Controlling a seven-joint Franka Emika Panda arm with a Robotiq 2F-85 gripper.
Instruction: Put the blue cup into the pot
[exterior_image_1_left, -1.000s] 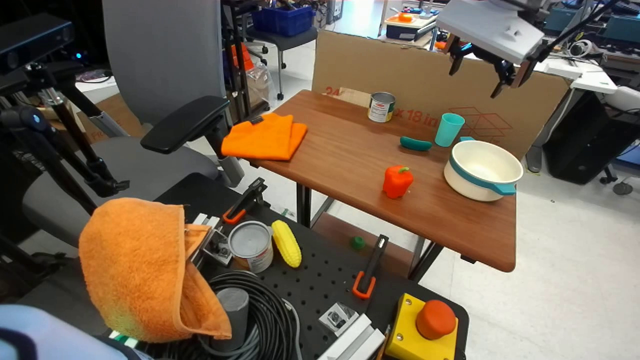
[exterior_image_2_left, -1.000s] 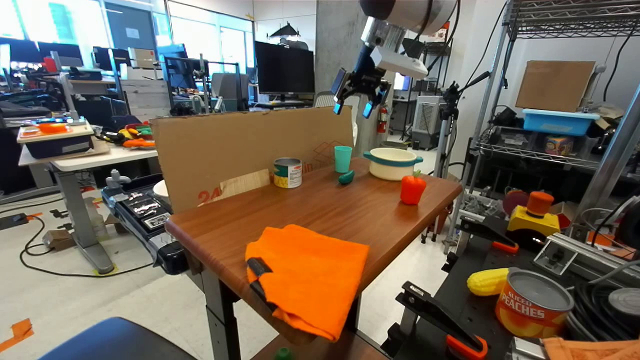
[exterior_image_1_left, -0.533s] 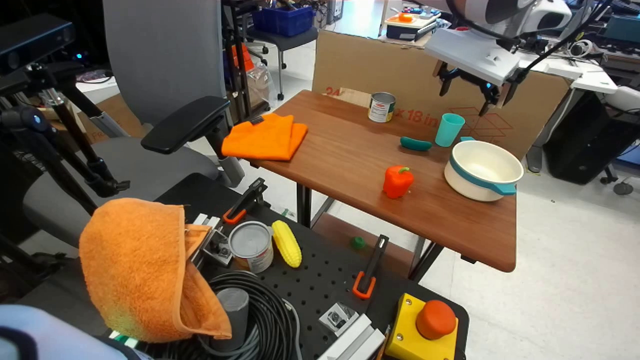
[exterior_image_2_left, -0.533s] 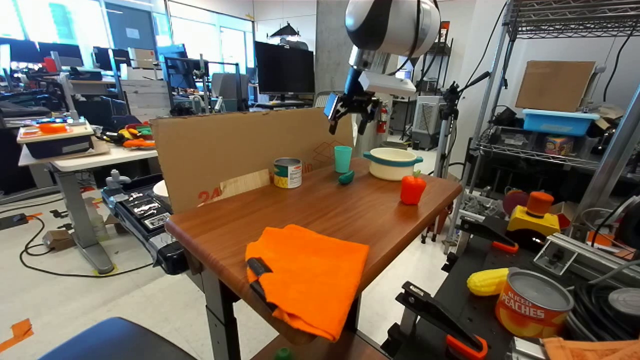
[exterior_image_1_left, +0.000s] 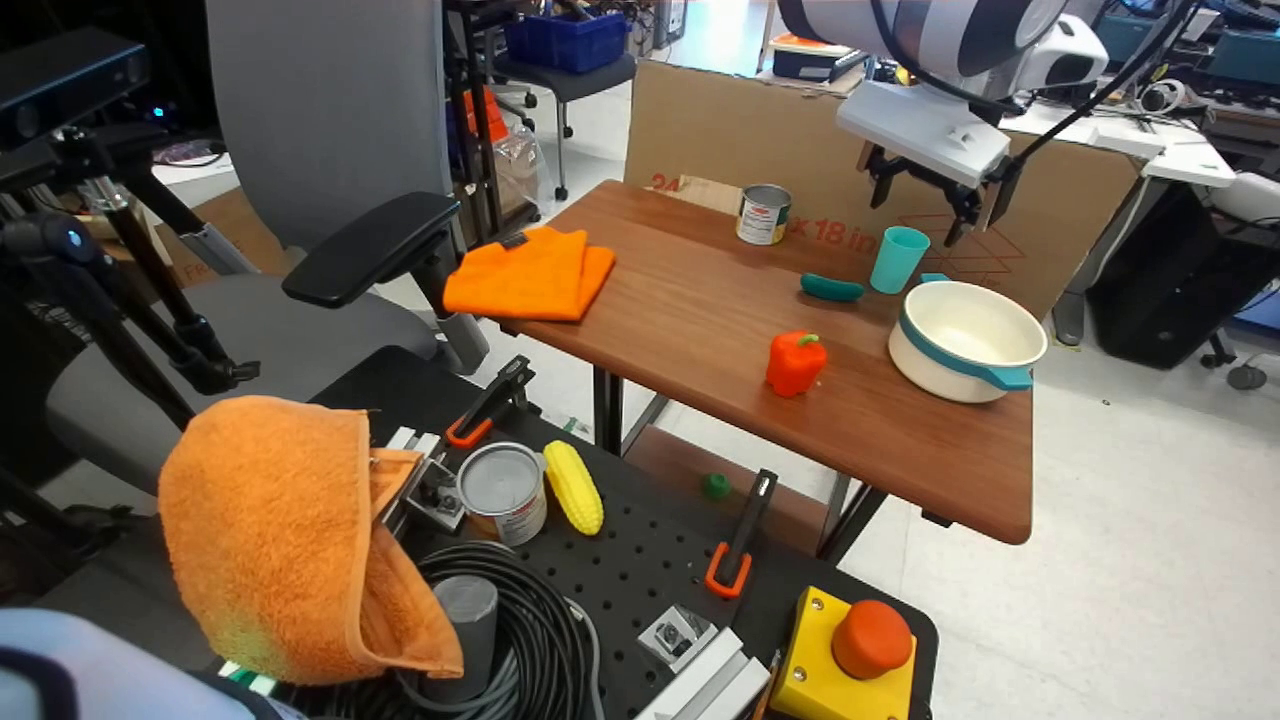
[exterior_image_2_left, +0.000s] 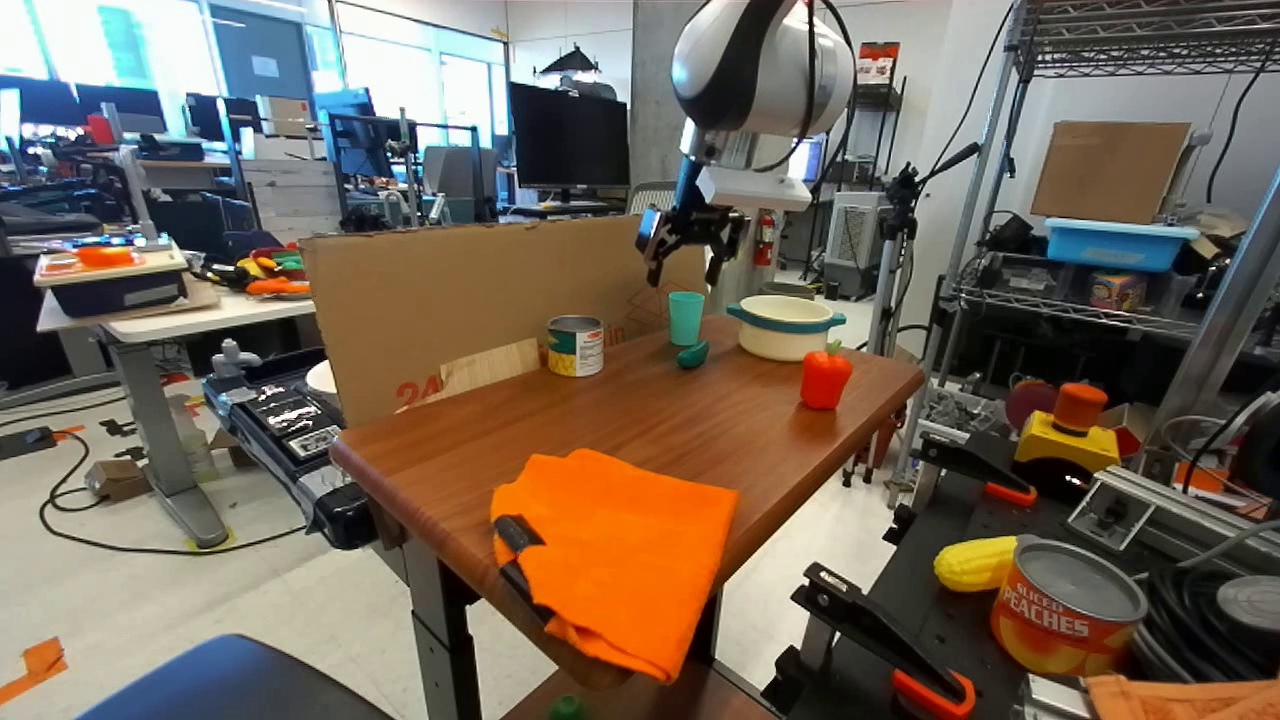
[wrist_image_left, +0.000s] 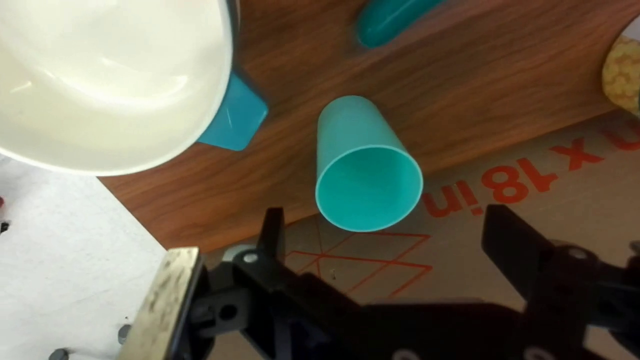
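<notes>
The blue cup (exterior_image_1_left: 898, 262) stands upright on the wooden table, close to the cardboard wall; it also shows in an exterior view (exterior_image_2_left: 685, 320) and in the wrist view (wrist_image_left: 367, 172), where its open mouth faces the camera. The cream-white pot (exterior_image_1_left: 935, 368) with teal handles stands beside the cup; it also shows in an exterior view (exterior_image_2_left: 780, 343) and in the wrist view (wrist_image_left: 100, 125). Its visible inside holds nothing. My gripper (exterior_image_1_left: 915, 220) is open and empty, above the cup and apart from it. Its spread fingers show in an exterior view (exterior_image_2_left: 683, 280) and in the wrist view (wrist_image_left: 385, 212).
A dark teal cucumber-like toy (exterior_image_1_left: 831, 288) lies near the cup. A red pepper (exterior_image_1_left: 796, 364) stands in front of the pot. A can (exterior_image_1_left: 763, 215) stands by the cardboard wall (exterior_image_1_left: 720, 130), which rises behind the cup. An orange cloth (exterior_image_1_left: 530, 275) lies at the table's end away from the pot.
My gripper has moved down and to the left in both exterior views, coming closer above the cup. Its fingers stay open. The cup and the pot have not moved.
</notes>
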